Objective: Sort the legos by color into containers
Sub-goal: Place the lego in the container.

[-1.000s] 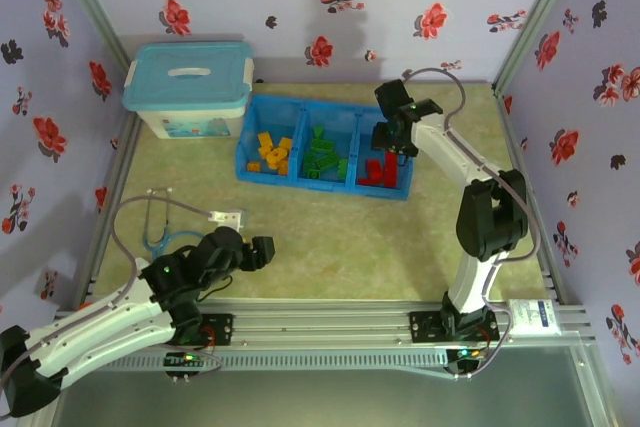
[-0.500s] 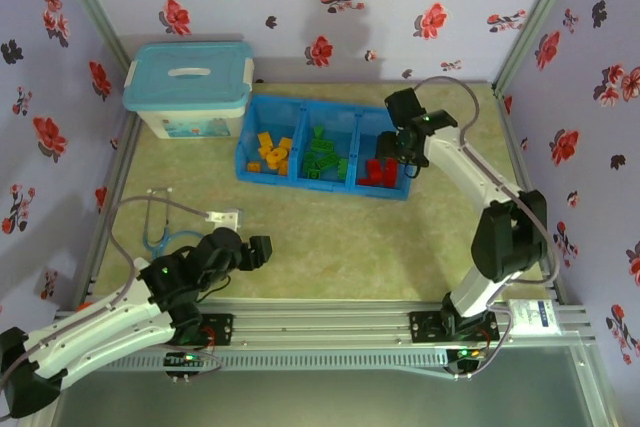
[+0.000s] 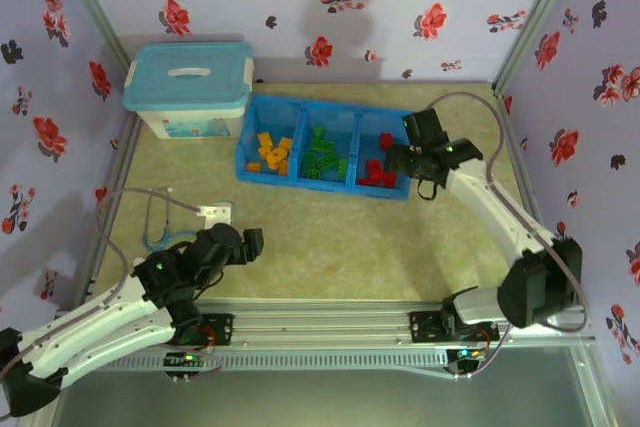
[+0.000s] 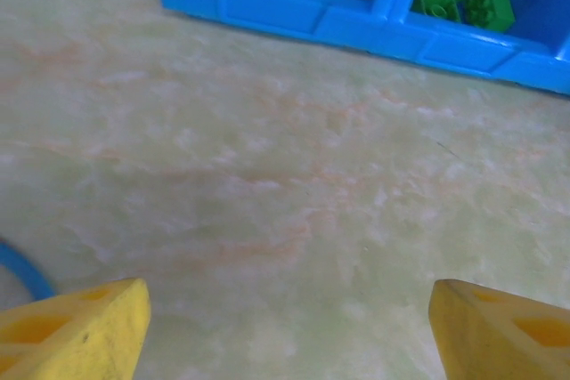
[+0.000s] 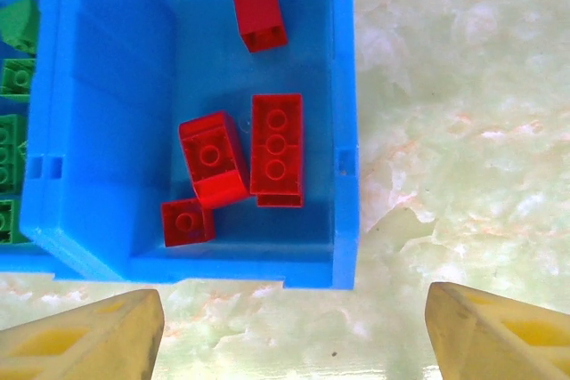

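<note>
Table (image 3: 330,237): pale green top, walled by floral panels; a broad bare stretch lay between the tray and the arm bases.
Storage box (image 3: 187,87): far-left corner, just beside the tray's left end.
Containers (image 3: 322,107): three joined blue compartments in a row near the far edge.
Left gripper (image 4: 289,327): jaws wide apart, empty, over bare table, facing the tray's front wall.
Right gripper (image 5: 294,331): jaws spread, holding nothing, at the right compartment's front rim.
Legos (image 3: 322,155): orange-yellow left, green middle, red right, all within the rims.

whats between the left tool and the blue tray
Bare tabletop; the left wrist view shows nothing lying between the left tool and the tray's near wall.
</note>
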### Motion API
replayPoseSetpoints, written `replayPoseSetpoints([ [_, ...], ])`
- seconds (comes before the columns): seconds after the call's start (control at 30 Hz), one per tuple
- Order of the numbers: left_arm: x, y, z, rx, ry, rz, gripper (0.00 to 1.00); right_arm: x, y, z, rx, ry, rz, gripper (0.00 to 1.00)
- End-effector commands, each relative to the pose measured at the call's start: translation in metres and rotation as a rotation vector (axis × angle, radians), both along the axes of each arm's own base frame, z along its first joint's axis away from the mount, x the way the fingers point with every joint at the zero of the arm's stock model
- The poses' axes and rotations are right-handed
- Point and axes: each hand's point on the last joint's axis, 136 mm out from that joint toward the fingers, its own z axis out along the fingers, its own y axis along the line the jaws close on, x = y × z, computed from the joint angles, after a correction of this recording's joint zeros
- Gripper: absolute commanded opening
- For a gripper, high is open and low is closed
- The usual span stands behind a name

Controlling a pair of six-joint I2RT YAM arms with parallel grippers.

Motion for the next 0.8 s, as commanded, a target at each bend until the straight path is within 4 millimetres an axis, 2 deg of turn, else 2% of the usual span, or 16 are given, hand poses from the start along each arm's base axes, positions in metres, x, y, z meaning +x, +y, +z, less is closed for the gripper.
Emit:
replayPoseSetpoints([
  [0.0, 0.008, 0.031, 0.02, 0.132, -0.085, 0.092, 0.85, -0.005, -0.009, 0.023, 0.018, -0.131, -0.016, 0.8],
  [0.17, 0.014, 0.056, 0.037, 0.219, -0.163, 0.191, 0.88, -0.025, -0.03, 0.039, -0.004, -0.26, -0.049, 0.84],
  [0.37, 0.019, 0.078, 0.053, 0.303, -0.252, 0.282, 0.9, -0.047, -0.063, 0.047, -0.064, -0.398, -0.143, 0.9],
  [0.4, 0.02, 0.083, 0.055, 0.32, -0.267, 0.301, 0.9, -0.05, -0.069, 0.047, -0.07, -0.427, -0.165, 0.99],
  [0.43, 0.021, 0.086, 0.058, 0.334, -0.283, 0.319, 0.91, -0.053, -0.074, 0.047, -0.078, -0.454, -0.183, 0.99],
  [0.57, 0.025, 0.097, 0.07, 0.392, -0.359, 0.385, 0.91, -0.062, -0.085, 0.04, -0.12, -0.559, -0.18, 0.99],
  [0.6, 0.027, 0.097, 0.074, 0.41, -0.382, 0.391, 0.95, -0.065, -0.089, 0.038, -0.13, -0.577, -0.186, 0.99],
  [0.7, 0.034, 0.095, 0.084, 0.491, -0.448, 0.401, 0.95, -0.074, -0.102, 0.027, -0.185, -0.582, -0.217, 0.99],
  [0.77, 0.04, 0.096, 0.086, 0.551, -0.485, 0.421, 0.96, -0.078, -0.103, 0.019, -0.226, -0.579, -0.184, 0.99],
])
